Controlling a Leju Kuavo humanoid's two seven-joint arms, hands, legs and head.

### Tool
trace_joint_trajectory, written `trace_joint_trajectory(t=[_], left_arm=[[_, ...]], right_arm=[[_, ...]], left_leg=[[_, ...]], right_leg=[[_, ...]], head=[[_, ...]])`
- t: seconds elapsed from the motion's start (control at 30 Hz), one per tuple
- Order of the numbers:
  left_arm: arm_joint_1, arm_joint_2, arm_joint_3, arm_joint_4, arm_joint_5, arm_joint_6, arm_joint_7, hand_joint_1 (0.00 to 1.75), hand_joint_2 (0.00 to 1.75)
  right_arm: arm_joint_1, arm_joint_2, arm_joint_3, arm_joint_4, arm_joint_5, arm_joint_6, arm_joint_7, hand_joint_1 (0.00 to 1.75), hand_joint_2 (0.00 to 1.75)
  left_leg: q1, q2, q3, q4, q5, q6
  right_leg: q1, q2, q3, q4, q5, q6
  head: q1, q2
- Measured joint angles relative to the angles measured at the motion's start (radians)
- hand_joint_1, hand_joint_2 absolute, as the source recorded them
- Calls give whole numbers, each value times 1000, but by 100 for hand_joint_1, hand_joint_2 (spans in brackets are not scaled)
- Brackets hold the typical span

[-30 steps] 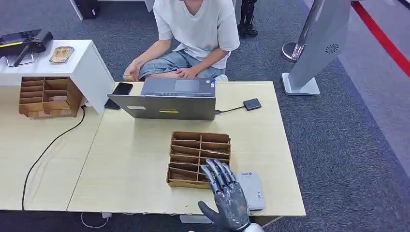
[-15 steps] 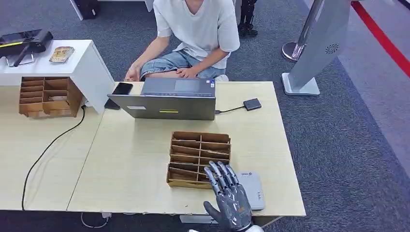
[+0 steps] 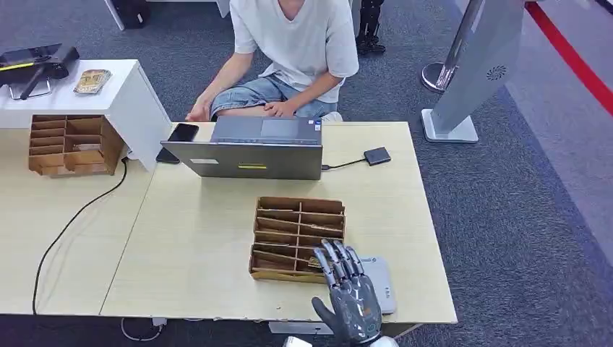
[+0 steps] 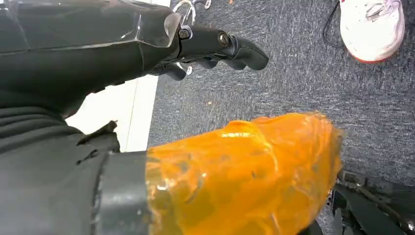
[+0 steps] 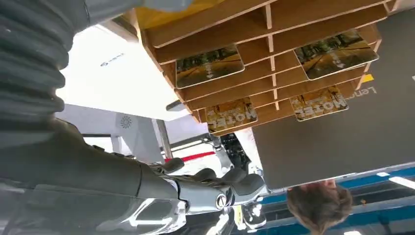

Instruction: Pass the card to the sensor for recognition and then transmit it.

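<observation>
The right hand (image 3: 353, 300), released with fingers spread, hovers at the table's (image 3: 195, 238) near edge beside the wooden card rack (image 3: 298, 235), seemingly to pick a card (image 5: 209, 64); the left hand hangs empty over the floor.

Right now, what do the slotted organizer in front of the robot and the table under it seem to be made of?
Slotted organizer: thin brown board, probably plywood or fibreboard, matte; the right wrist view shows flat cut panels slotted together.
Table: pale wood-look top, smooth with a faint grain, likely laminate rather than solid wood; can't tell for sure.
</observation>
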Motion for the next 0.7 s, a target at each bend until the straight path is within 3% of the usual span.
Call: trace_joint_trajectory(t=[0.17, 0.37, 0.43, 0.53, 0.57, 0.6, 0.63, 0.67, 0.7], left_arm=[[0, 0, 0, 0, -4, -4, 0, 0, 0], [0, 0, 0, 0, -8, -6, 0, 0, 0], [0, 0, 0, 0, -8, -6, 0, 0, 0], [0, 0, 0, 0, -8, -6, 0, 0, 0], [0, 0, 0, 0, -8, -6, 0, 0, 0], [0, 0, 0, 0, -8, -7, 0, 0, 0], [0, 0, 0, 0, -9, -7, 0, 0, 0], [0, 0, 0, 0, -9, -8, 0, 0, 0], [0, 0, 0, 0, -10, -8, 0, 0, 0]], right_arm=[[-2, 0, -4, 12, -5, 0, 2, 31, 175], [-9, 0, -19, 33, -12, 0, 2, 63, 175], [-11, 0, -21, 38, -16, 0, 1, 66, 175], [-13, 0, -21, 47, -21, 0, 0, 31, 175], [-13, 1, -22, 50, -22, 0, 0, 47, 175], [-13, 2, -22, 53, -22, 0, 0, 47, 175], [-14, 2, -22, 55, -23, 0, 0, 68, 175], [-15, 2, -22, 58, -24, 0, 0, 75, 175], [-16, 2, -22, 61, -26, 0, 0, 61, 175]], left_leg=[[0, 0, 0, 0, 0, 0], [0, 0, 0, 0, 0, 0], [0, 0, 0, 0, 0, 0], [0, 0, 0, 0, 0, 0], [0, 0, 0, 0, 0, 0], [0, 0, 0, 0, 0, 0], [0, 0, 0, 0, 0, 0], [0, 0, 0, 0, 0, 0], [0, 0, 0, 0, 0, 0]], right_leg=[[0, 0, 0, 0, 0, 0], [0, 0, 0, 0, 0, 0], [0, 0, 0, 0, 0, 0], [0, 0, 0, 0, 0, 0], [0, 0, 0, 0, 0, 0], [0, 0, 0, 0, 0, 0], [0, 0, 0, 0, 0, 0], [0, 0, 0, 0, 0, 0], [0, 0, 0, 0, 0, 0]], head=[[0, 0], [0, 0], [0, 0], [0, 0], [0, 0], [0, 0], [0, 0], [0, 0], [0, 0]])
